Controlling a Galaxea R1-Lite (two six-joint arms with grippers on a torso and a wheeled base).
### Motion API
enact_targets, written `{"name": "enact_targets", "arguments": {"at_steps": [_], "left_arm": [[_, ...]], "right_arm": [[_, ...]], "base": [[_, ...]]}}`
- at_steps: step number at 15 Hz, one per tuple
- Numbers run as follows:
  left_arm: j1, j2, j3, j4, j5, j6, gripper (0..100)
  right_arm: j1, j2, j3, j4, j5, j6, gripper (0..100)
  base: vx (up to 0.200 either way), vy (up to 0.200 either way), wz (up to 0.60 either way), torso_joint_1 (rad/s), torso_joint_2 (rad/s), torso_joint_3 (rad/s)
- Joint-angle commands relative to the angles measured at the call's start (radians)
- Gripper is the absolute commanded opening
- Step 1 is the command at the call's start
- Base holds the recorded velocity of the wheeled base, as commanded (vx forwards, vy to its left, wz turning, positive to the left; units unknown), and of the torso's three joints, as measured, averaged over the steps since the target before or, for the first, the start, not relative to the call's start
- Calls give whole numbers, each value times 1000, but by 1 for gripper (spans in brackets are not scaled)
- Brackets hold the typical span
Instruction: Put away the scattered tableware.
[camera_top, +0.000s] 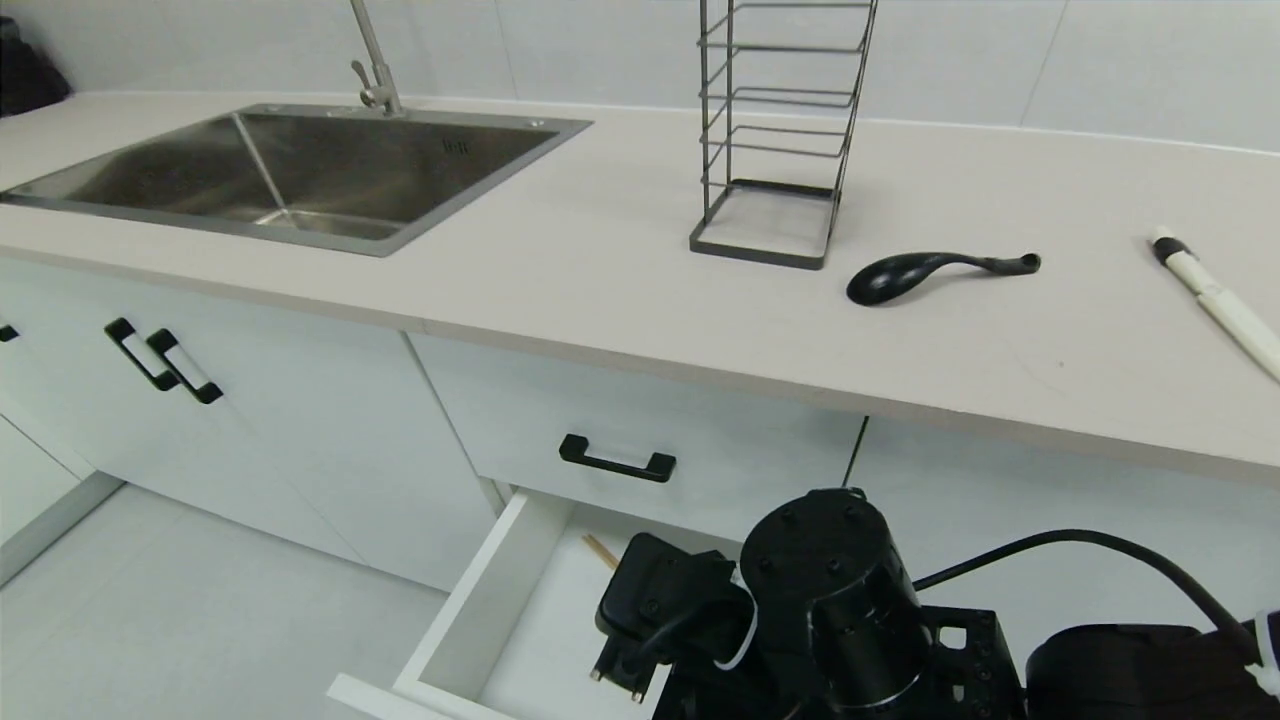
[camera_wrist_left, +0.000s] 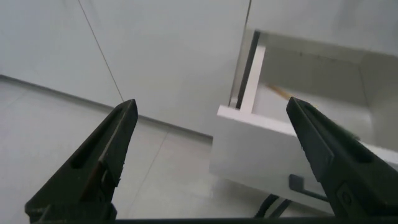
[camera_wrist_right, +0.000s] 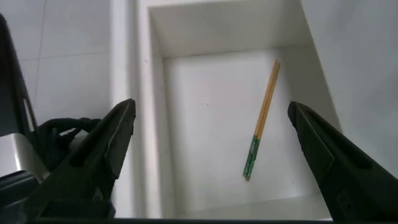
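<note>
A pair of chopsticks (camera_wrist_right: 262, 121) lies on the white floor of the open drawer (camera_wrist_right: 146, 124), the two sticks pressed together and set at a slant close to one side wall. They are pale tan wood for most of their length, with a green band at one end. In the head view only a short tan tip (camera_top: 600, 550) shows past the arm, inside the pulled-out drawer (camera_top: 490, 600) below the countertop (camera_top: 600, 250).

The right gripper (camera_wrist_right: 210, 109) hangs above the drawer with its jaws spread wide and nothing between them. The left gripper (camera_wrist_left: 211, 104) is also wide open and holds nothing; it is outside the drawer (camera_wrist_left: 261, 149), beside its front corner and over the floor.

On the countertop a glossy black spoon (camera_top: 900, 275) with a curved handle lies just beside the base of a dark wire rack (camera_top: 775, 130). A white-handled utensil (camera_top: 1215, 300) with a black tip lies near the right edge, well apart from the spoon. A steel sink (camera_top: 300, 235) with a faucet (camera_top: 375, 60) sits to the left.
</note>
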Motion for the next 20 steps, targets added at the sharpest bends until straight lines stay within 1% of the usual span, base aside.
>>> {"name": "enact_targets", "arguments": {"at_steps": [1, 4, 8, 10, 13, 14, 18, 20], "left_arm": [[0, 0, 1, 0, -1, 0, 100], [0, 0, 1, 0, 0, 0, 100], [0, 0, 1, 0, 0, 0, 100], [0, 0, 1, 0, 0, 0, 100], [0, 0, 1, 0, 0, 0, 100], [0, 0, 1, 0, 0, 0, 100], [0, 0, 1, 0, 0, 0, 100], [0, 0, 1, 0, 0, 0, 100]], "right_arm": [[-1, 2, 3, 1, 0, 0, 100], [-1, 4, 2, 1, 0, 1, 100], [-3, 8, -8, 1, -2, 1, 100], [-3, 13, -18, 3, 0, 4, 100], [-32, 47, -110, 11, 7, 3, 100], [-37, 51, -121, 11, 9, 0, 100], [-60, 71, -121, 9, 26, 0, 100], [-75, 67, -104, 9, 26, 17, 100]], "base": [[0, 0, 0, 193, -593, -173], [0, 0, 0, 245, -504, -216], [0, 0, 0, 142, -475, -212], [0, 0, 0, 412, -478, -229], [0, 0, 0, 316, -502, -242], [0, 0, 0, 290, -525, -251], [0, 0, 0, 282, -531, -256], [0, 0, 0, 134, -263, -129]]}}
